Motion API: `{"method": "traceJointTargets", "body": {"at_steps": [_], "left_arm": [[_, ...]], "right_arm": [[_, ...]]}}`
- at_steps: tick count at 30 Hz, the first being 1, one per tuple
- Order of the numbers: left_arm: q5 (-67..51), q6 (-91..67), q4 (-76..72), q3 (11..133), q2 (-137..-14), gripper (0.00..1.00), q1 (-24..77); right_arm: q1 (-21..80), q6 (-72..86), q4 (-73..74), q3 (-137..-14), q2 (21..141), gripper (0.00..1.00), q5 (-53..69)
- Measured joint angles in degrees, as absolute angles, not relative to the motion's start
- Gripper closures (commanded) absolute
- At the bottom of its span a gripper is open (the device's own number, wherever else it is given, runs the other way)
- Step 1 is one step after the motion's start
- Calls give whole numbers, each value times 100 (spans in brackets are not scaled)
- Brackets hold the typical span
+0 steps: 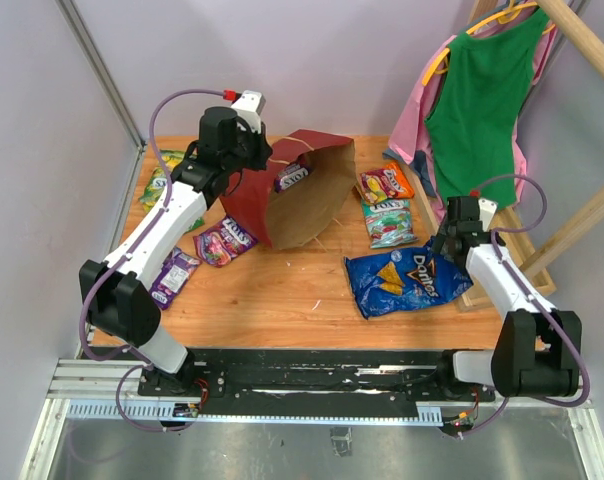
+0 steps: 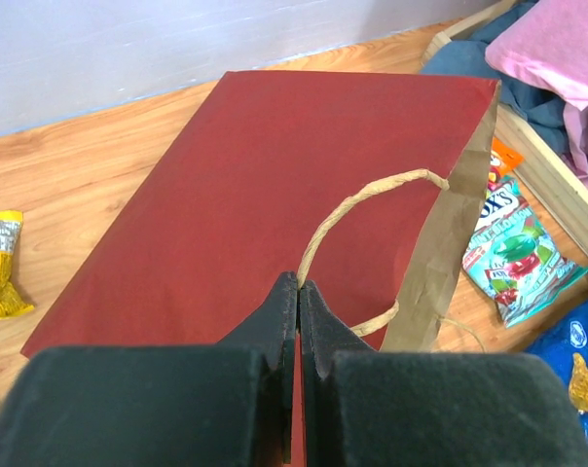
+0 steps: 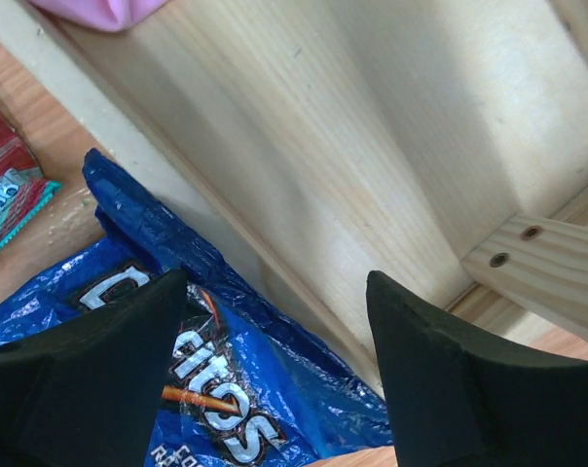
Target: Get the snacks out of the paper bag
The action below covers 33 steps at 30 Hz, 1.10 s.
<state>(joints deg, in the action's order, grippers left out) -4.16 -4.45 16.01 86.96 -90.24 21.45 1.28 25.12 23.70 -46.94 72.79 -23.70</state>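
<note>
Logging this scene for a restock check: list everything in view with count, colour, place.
red paper shopping bag: one, brown inside, on its side, centre
glossy purple packets: three, two left of the bag, one in its mouth
green-yellow packets: at least one, far left
orange-red packet: one, right of the bag
teal-white packet: one, just nearer than the orange-red one
blue chip bag: one, near right
green cloth top: one, hanging far right
pink cloth garment: one, behind the green top
wooden table: one, light brown
left claw: black, shut on the bag's handle
right claw: black, open above the chip bag
</note>
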Motion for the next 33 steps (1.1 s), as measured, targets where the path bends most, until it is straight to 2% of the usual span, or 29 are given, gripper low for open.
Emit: {"method": "traceJointTargets", "body": {"at_steps": [9, 20, 25, 33], "left_arm": [[-462, -429, 1601, 8696, -9024, 99, 2121], [-460, -429, 1605, 8696, -9024, 99, 2110], [-460, -429, 1610, 8698, -9024, 99, 2110], [-462, -429, 1647, 8702, -9024, 99, 2110]], "right_arm": [[121, 2526, 2126, -4619, 7620, 35, -1763], [-12, 2506, 2029, -4547, 7494, 91, -1404], [-12, 2530, 2029, -4545, 7013, 95, -1295], [-12, 2530, 2047, -4792, 6818, 94, -1402]]}}
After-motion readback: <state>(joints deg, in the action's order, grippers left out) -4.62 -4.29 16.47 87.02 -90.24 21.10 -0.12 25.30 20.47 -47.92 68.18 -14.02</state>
